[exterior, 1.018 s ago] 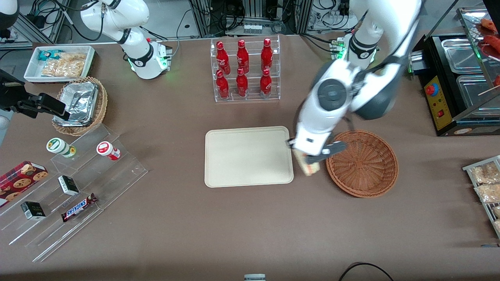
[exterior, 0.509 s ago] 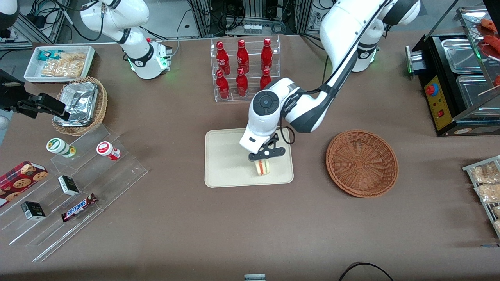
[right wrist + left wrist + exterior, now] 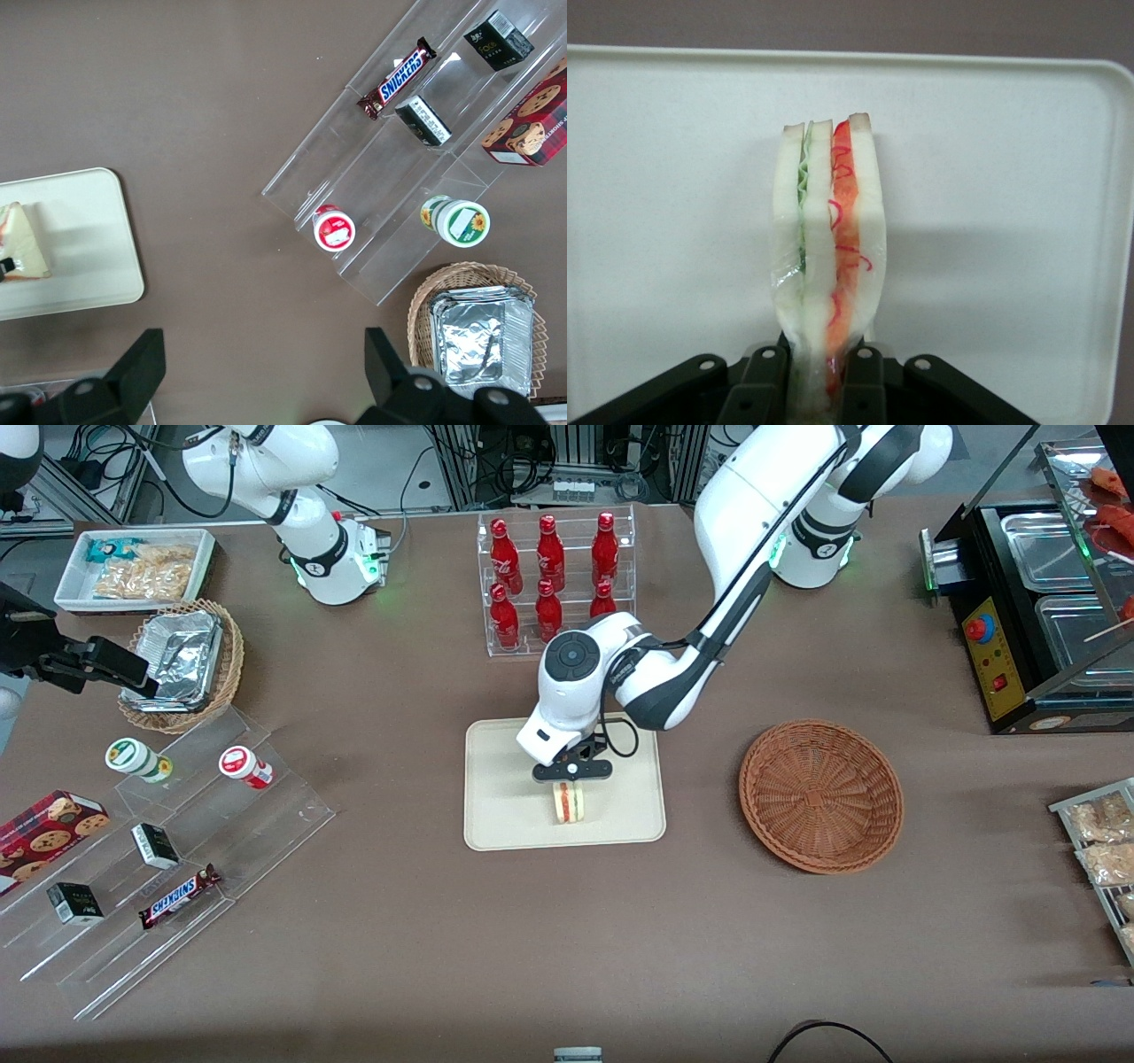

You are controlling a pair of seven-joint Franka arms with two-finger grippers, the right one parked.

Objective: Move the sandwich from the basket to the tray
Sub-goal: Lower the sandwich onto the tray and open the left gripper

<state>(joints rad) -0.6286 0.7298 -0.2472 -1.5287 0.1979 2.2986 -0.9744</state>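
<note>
Front view: gripper (image 3: 571,782) above the tray (image 3: 496,797), its jaws closed on the upper part of the sandwich (image 3: 570,803). The wedge hangs cut edge toward the camera, over the tray's nearer half; whether it touches the surface cannot be told here. The basket (image 3: 821,794) lies empty, well apart toward the working arm's end, so the transfer is judged nearly done, with lowering and release remaining.

Left wrist view: sandwich (image 3: 829,266) pinched across its bread faces by the fingers (image 3: 766,381), a grip that keeps the green and red layers stacked. The tray (image 3: 1010,221) fills the background; a shadow on it beside the wedge suggests a small gap.

Right wrist view: sandwich (image 3: 25,239) over the tray (image 3: 97,257), inside its rim, clear of the edge.
</note>
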